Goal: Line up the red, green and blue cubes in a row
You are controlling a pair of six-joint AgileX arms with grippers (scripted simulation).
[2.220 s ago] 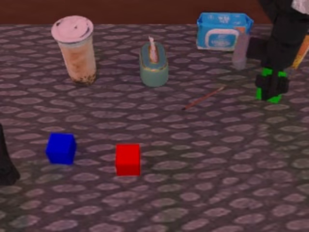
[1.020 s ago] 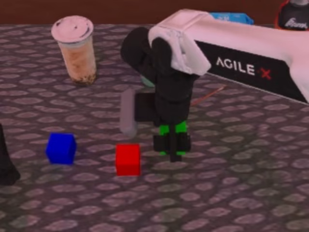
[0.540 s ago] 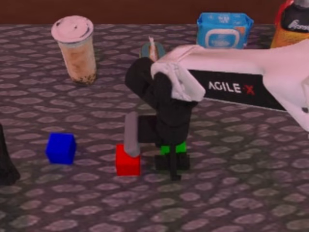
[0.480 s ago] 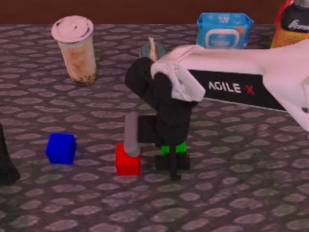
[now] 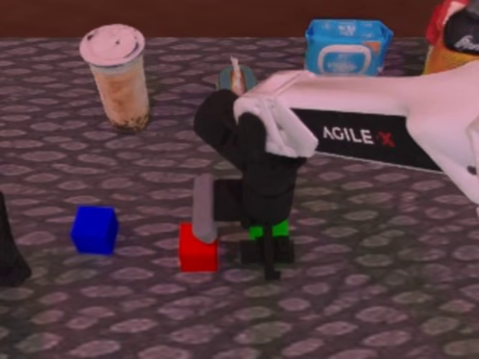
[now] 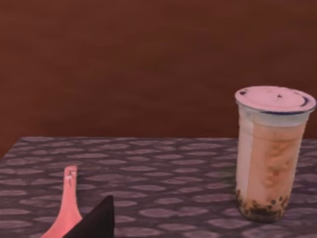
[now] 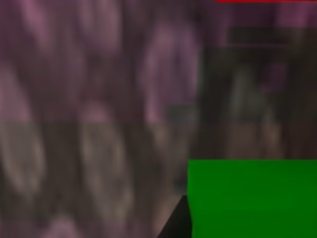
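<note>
Here, right gripper (image 5: 266, 253) clenched on green cube (image 5: 268, 229) just beside red cube (image 5: 197, 253) (blue cube (image 5: 94, 229) farther left).

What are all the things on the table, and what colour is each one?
blue cube: one, deep blue, front left of the table.
red cube: one, bright red, right of the blue one.
green cube: one, bright green, between the right gripper's fingers, just right of the red one.
drink cup: one, pale lid, brownish, back left.
wipes pack: one, blue, back right.
tissue holder: one, teal, back middle, mostly hidden by the arm.
right gripper: black, low beside the red cube.
left arm: dark, parked at the left edge.
</note>
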